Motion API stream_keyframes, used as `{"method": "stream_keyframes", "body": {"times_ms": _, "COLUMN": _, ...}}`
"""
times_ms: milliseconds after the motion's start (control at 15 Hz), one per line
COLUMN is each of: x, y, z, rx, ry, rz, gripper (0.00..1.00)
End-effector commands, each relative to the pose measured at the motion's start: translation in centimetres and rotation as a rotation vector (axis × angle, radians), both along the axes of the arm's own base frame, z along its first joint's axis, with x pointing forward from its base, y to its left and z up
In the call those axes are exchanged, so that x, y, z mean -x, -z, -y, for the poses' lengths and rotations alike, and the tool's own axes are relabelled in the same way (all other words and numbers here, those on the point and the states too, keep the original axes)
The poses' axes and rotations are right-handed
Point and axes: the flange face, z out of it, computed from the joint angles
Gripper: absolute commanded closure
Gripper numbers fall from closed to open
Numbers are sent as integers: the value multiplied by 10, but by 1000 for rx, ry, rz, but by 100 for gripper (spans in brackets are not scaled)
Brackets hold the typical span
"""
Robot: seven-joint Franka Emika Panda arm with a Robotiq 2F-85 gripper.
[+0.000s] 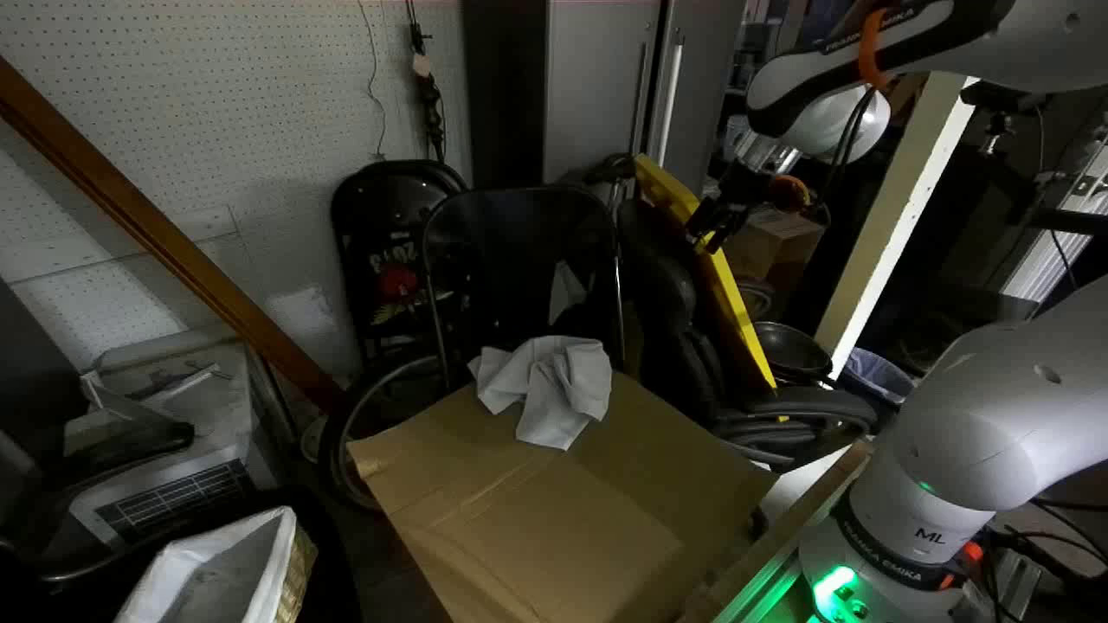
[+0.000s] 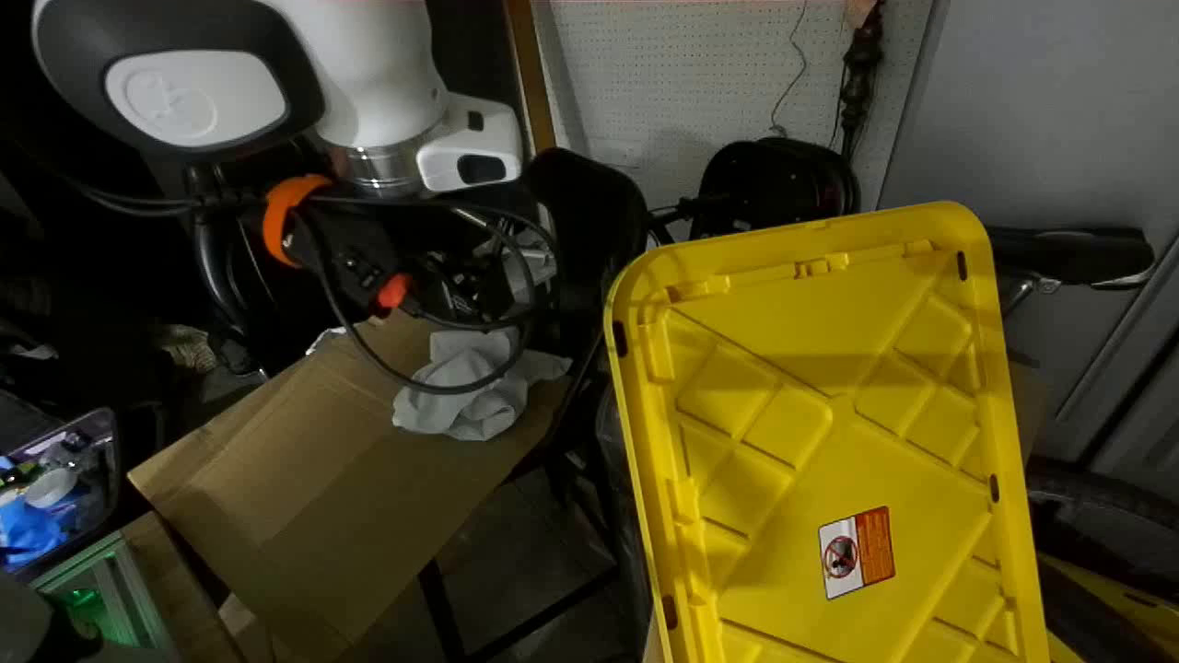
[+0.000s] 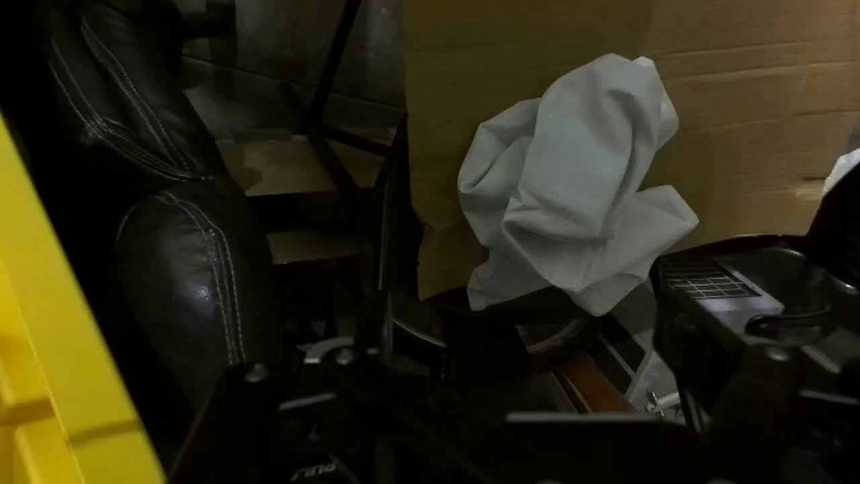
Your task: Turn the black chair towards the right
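The black chair [image 1: 671, 294] is a padded leather office chair with a tall back, beyond the cardboard in an exterior view. Its stitched back [image 3: 191, 289] fills the left of the wrist view. A bright yellow ribbed panel [image 1: 731, 298], like a lid, leans along it; the panel [image 2: 829, 414] hides most of the chair in an exterior view. The panel's edge [image 3: 60, 336] also shows in the wrist view. My gripper [image 1: 714, 229] is up near the panel's top in an exterior view. In the wrist view its jaws [image 3: 531, 316] are wide apart with nothing between them, right of the chair.
A cardboard sheet [image 1: 554, 519] bears a crumpled grey cloth [image 1: 554, 389]. A black folding chair [image 1: 519, 268] stands behind it, with printed folding chairs [image 1: 372, 251] at the wall. A white post [image 1: 900, 216] and a lined basket [image 1: 225, 571] are nearby.
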Motion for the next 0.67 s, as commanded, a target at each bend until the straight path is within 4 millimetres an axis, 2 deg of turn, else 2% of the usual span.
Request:
{"method": "stream_keyframes", "body": {"times_ms": 0, "x": 0, "y": 0, "z": 0, "rx": 0, "ry": 0, "rz": -1, "gripper": 0}}
{"method": "stream_keyframes", "body": {"times_ms": 400, "x": 0, "y": 0, "z": 0, "rx": 0, "ry": 0, "rz": -1, "gripper": 0}}
{"method": "stream_keyframes", "body": {"times_ms": 467, "x": -13, "y": 5, "z": 4, "rx": 14, "ry": 81, "rz": -4, "gripper": 0}}
{"method": "stream_keyframes", "body": {"times_ms": 600, "x": -27, "y": 16, "z": 0, "rx": 10, "ry": 170, "rz": -29, "gripper": 0}}
